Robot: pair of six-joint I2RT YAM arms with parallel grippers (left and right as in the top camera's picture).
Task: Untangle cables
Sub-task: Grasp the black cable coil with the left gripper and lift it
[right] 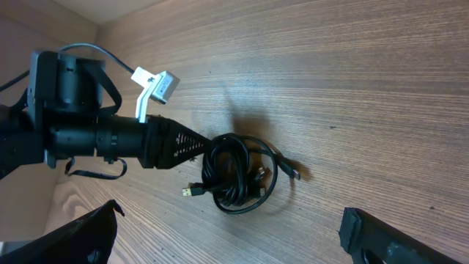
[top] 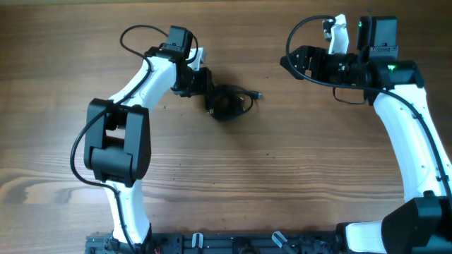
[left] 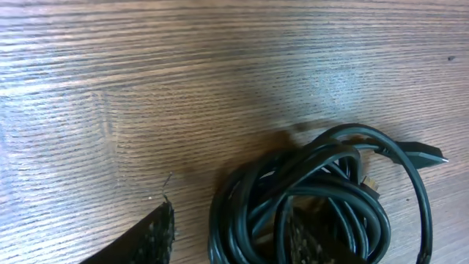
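My left gripper (left: pixel 231 224) jaws are spread, one finger looks poked into the knotted cable bundle (top: pixel 229 104), other outside. Imo pinch 1 strand nr the plug end (left: pixel 419 153), lift slow. Right gripper (top: pixel 291 62) spread too, well apart.

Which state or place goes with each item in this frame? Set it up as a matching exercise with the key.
Things:
1. cables
2. left gripper
3. right gripper
4. black plug

States:
A. open, well away from the bundle
B. sticks out from the side of the bundle
C. coiled together in one tangled bundle on the table
D. open, fingertips right at the bundle

Pairs: 1-C, 2-D, 3-A, 4-B
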